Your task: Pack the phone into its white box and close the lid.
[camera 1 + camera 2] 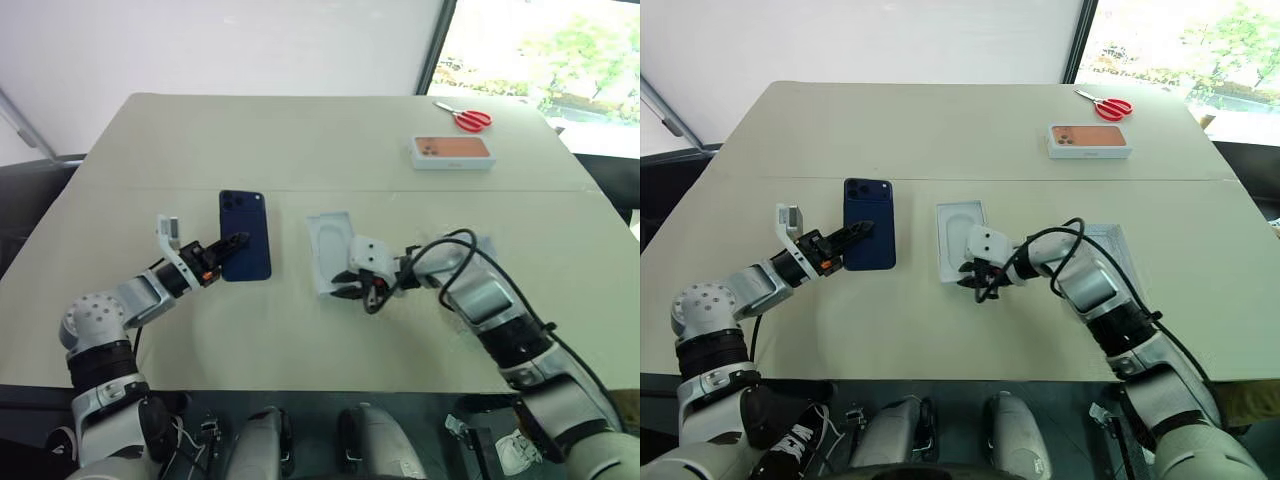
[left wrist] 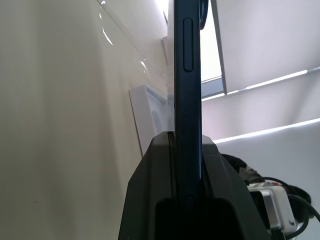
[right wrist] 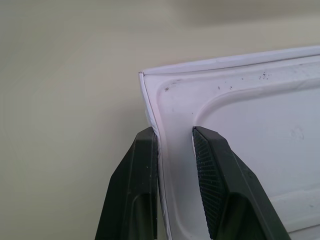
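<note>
The dark blue phone (image 1: 247,225) is held flat a little above the table, back up, camera cluster at its far corner. My left gripper (image 1: 232,243) is shut on its near left edge, and the left wrist view shows the phone (image 2: 187,60) edge-on between the fingers. To its right a shallow white box part (image 1: 328,240) lies hollow side up, its pale inside marked with a rounded outline. I cannot tell whether it is the white box or the lid. My right gripper (image 3: 175,145) stands narrowly open astride its near wall, with a gap at the inner finger. Another white part (image 1: 1110,237) lies mostly hidden under my right forearm.
At the far right of the table stands a white box with an orange phone picture (image 1: 453,152), and red scissors (image 1: 465,118) lie behind it. A black cable (image 1: 450,245) loops over my right wrist. A seam crosses the table (image 1: 150,190) beyond the phone.
</note>
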`<move>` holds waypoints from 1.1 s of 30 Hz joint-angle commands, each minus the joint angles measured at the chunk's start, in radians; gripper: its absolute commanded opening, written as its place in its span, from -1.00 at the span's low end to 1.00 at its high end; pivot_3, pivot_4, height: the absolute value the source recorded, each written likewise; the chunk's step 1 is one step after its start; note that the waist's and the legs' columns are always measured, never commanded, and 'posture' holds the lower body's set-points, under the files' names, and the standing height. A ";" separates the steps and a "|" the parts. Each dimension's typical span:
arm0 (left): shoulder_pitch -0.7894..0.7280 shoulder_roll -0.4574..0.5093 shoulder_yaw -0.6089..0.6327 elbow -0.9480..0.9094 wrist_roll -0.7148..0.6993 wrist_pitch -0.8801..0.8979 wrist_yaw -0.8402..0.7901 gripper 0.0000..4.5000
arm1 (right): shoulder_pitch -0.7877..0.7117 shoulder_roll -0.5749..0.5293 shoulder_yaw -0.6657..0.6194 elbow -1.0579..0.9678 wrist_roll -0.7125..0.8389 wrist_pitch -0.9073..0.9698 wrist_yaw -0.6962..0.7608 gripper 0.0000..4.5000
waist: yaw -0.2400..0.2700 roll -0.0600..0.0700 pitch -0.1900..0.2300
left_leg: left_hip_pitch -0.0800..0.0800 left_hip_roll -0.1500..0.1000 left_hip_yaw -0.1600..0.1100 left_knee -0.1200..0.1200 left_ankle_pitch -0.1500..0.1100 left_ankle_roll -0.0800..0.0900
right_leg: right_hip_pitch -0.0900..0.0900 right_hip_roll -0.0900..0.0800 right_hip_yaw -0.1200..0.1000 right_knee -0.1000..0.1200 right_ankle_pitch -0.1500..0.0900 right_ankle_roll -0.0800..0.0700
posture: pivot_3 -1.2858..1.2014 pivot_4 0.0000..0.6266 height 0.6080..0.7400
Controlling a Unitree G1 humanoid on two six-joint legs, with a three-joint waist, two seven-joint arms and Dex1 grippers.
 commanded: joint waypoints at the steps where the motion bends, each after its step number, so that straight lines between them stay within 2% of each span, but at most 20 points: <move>1: -0.033 0.022 0.010 -0.006 -0.019 -0.040 -0.002 -1.00 | -0.041 0.078 0.028 0.016 -0.054 -0.008 -0.089 -0.58 | -0.002 0.000 0.000 | 0.000 0.000 0.000 0.000 0.000 0.000 | 0.000 0.000 0.000 0.000 0.000 0.000 | 0.03 -0.52 1.00; 6: -0.060 0.072 0.024 0.042 -0.014 -0.063 -0.003 -1.00 | -0.052 0.165 0.055 0.007 -0.105 0.094 -0.183 -0.58 | 0.000 0.000 0.000 | 0.000 0.000 0.000 0.001 0.000 0.000 | 0.000 0.000 0.000 0.001 0.000 0.000 | 0.03 -0.52 1.00; 13: -0.080 0.114 0.011 0.087 -0.006 -0.095 -0.020 -1.00 | -0.059 0.222 0.053 -0.023 -0.093 0.217 -0.220 -0.58 | -0.002 0.000 0.000 | 0.000 0.000 -0.001 0.001 0.000 0.000 | 0.000 0.000 0.000 0.001 0.000 0.000 | 0.03 -0.52 1.00; 16: -0.090 0.106 0.007 0.094 -0.019 -0.092 -0.017 -1.00 | -0.073 0.227 0.043 -0.053 -0.075 0.214 -0.207 -0.15 | -0.002 0.000 0.000 | 0.000 0.000 -0.001 0.001 0.000 -0.001 | 0.000 0.000 -0.001 0.002 0.000 0.000 | 0.03 -0.52 1.00; 17: -0.089 0.098 0.001 0.085 -0.021 -0.092 -0.014 -1.00 | -0.081 0.227 0.030 -0.058 -0.071 0.206 -0.213 0.05 | -0.002 0.000 0.000 | 0.000 0.000 -0.001 0.001 0.000 -0.001 | 0.000 0.000 -0.001 0.002 0.000 0.000 | 0.03 -0.52 1.00; 19: -0.080 0.083 -0.014 0.064 -0.026 -0.084 -0.021 -1.00 | -0.102 0.231 -0.044 -0.093 -0.006 0.210 -0.200 0.05 | -0.001 0.000 0.000 | 0.000 0.000 -0.001 0.001 0.000 -0.001 | 0.000 0.000 -0.001 0.002 0.000 0.000 | 0.03 -0.52 1.00; 24: -0.081 0.058 -0.031 0.045 -0.036 -0.066 -0.009 -1.00 | -0.137 0.199 -0.195 -0.146 0.149 0.261 -0.153 0.05 | 0.000 0.000 0.000 | -0.002 0.000 -0.001 0.001 0.000 0.000 | -0.001 0.000 -0.001 0.001 0.000 0.000 | 0.03 -0.52 1.00; 27: -0.088 0.030 -0.109 0.019 0.018 -0.078 -0.004 -1.00 | -0.131 0.126 -0.255 -0.080 0.174 0.228 -0.128 0.05 | 0.006 0.000 0.000 | -0.002 0.000 -0.002 0.001 0.000 0.000 | -0.001 0.000 -0.002 0.001 0.000 0.000 | 0.03 -0.52 1.00; 33: -0.179 -0.037 -0.130 0.093 0.034 -0.073 0.073 -1.00 | -0.087 0.019 -0.347 0.032 0.226 0.171 -0.085 0.05 | 0.005 -0.001 0.000 | -0.003 -0.001 -0.001 0.001 0.000 0.001 | -0.001 -0.002 -0.003 0.000 0.000 0.000 | 0.03 -0.52 1.00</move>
